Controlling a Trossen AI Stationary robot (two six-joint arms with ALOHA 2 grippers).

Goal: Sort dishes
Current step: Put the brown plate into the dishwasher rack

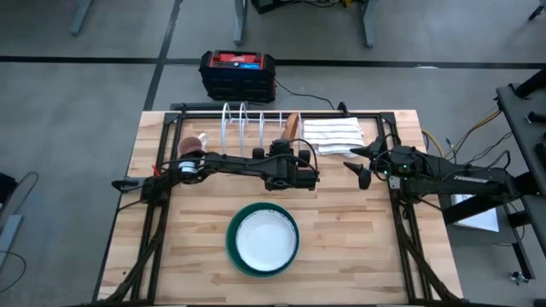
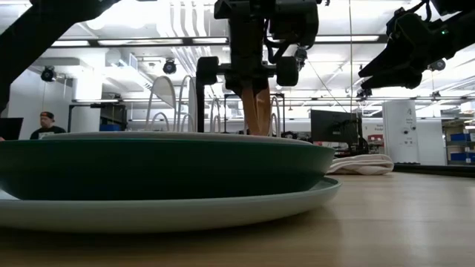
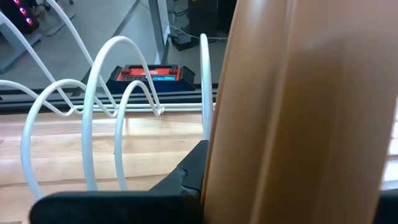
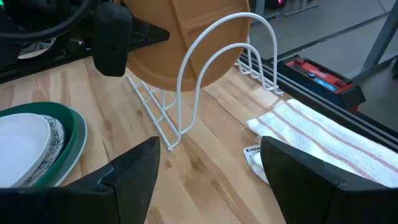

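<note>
1. You have the left gripper point(image 1: 293, 145) clamped on the small brown plate point(image 4: 180, 37), holding it on edge at the white wire rack point(image 1: 247, 128) at the back of the table point(image 1: 358, 239). The right wrist view shows the plate just behind the end hoops; whether it is seated in a slot yet, you cannot tell.
2. By my reading you are at the first dish: no other plate stands in the rack, so most of the sorting is left.
3. The rest sit stacked at the front centre: the dark green plate point(image 1: 235, 228) and a pale plate under it point(image 2: 223, 211), with the white plate point(image 1: 266, 239) and a speckled patterned one point(image 4: 55, 140) nested inside.
4. Your right gripper point(image 1: 365, 164) hovers with fingers apart, holding nothing, near the folded striped cloth point(image 1: 334, 135).
5. The brown plate looks smooth and glossy with a raised rim; the rack is thin bent wire hoops; the table is pale wood planks. A brown mug point(image 1: 193, 147) stands left of the rack.
</note>
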